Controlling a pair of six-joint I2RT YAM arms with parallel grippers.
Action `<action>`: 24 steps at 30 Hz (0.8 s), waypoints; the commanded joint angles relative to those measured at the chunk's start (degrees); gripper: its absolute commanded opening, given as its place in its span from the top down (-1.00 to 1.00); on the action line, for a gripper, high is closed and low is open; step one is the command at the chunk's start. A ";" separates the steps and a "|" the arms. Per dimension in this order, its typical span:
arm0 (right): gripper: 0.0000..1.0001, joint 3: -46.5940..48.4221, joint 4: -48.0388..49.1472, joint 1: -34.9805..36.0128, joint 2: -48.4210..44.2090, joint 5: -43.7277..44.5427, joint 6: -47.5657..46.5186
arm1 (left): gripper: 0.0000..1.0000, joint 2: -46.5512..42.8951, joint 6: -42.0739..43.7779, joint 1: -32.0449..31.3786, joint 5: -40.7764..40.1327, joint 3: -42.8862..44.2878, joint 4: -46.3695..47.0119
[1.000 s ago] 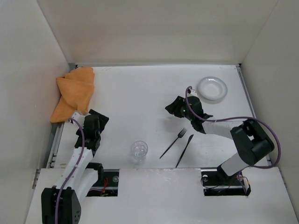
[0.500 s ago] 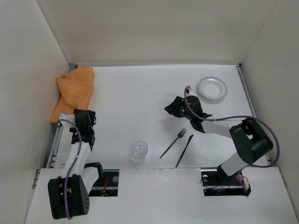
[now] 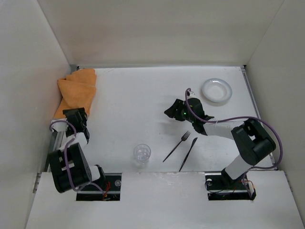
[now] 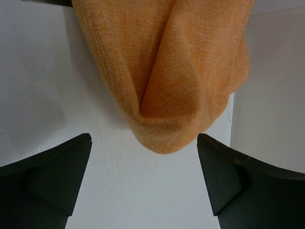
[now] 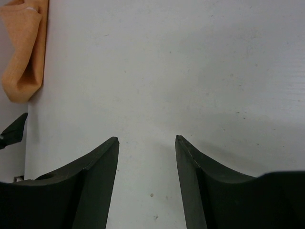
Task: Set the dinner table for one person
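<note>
Straight ahead of the wide-spread left gripper (image 4: 144,139), orange cloth (image 4: 186,71), folded corner nearest, stretching away; right gripper (image 5: 146,139), also spread, well apart.

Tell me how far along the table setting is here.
Barely begun. The fork, knife and glass lie near the front; the plate sits far right, the orange cloth bunched far left. The open left pincer faces the cloth; the right pincer is open, empty. All arranging remains.
</note>
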 commanded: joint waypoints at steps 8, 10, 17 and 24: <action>-0.14 2.50 2.51 0.83 0.37 -1.62 -0.90 | -0.44 15.42 0.49 -0.67 2.57 10.72 9.15; -0.14 2.50 2.51 0.83 0.37 -1.62 -0.99 | -0.10 17.09 0.76 -1.98 2.92 11.25 9.59; -0.14 2.23 2.51 0.83 0.02 -1.62 -0.99 | 0.72 22.98 0.76 -10.24 5.55 10.82 14.07; -0.14 2.06 2.60 0.83 -0.25 -1.36 -0.99 | 0.85 26.85 3.74 -26.13 9.78 10.64 19.70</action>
